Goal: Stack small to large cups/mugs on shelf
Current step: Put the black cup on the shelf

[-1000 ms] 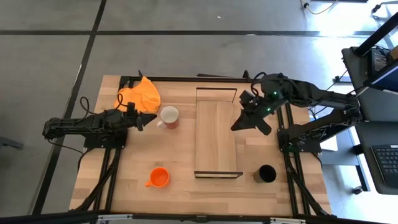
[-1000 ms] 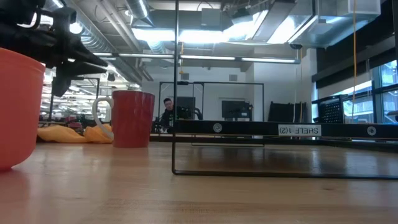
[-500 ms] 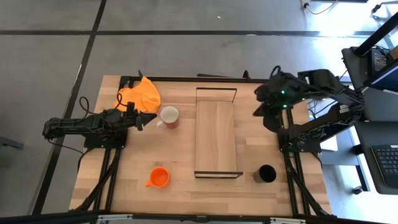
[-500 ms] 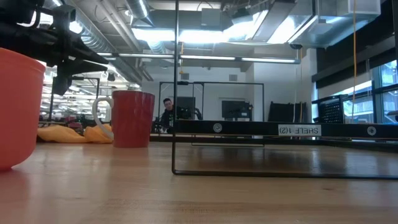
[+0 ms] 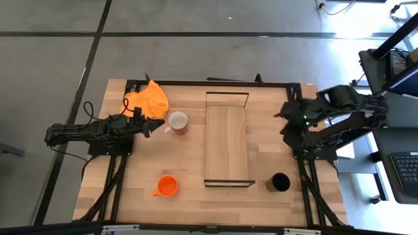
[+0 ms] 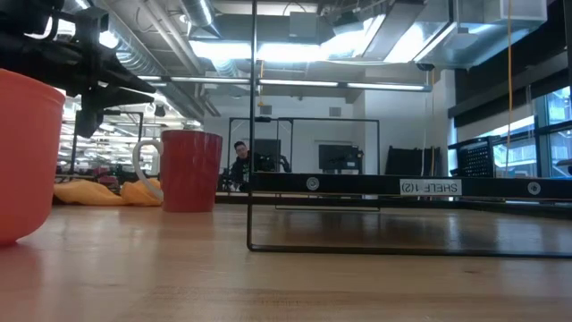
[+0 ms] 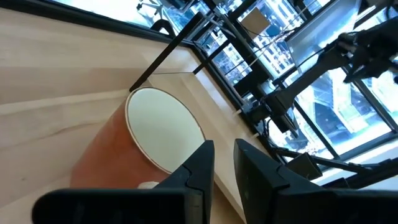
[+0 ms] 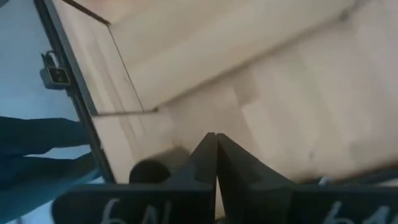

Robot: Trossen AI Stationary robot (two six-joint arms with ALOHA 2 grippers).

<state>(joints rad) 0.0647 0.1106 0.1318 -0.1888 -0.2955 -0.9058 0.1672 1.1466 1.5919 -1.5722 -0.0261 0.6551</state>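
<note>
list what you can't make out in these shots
- Low view: orange mug cut off by the left edge, handle unseen.
- Low view: black mug absent.
- Left wrist view: red mug handle hidden behind the left end effector.
- Right wrist view: black mug blurred behind the right end effector.

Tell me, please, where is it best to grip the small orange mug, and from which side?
Probably the rim wall. The orange mug stands upright, mouth open upward, handle pointing to the table's left edge. Come from straight above, one finger inside and one outside, on the side away from the handle.
</note>
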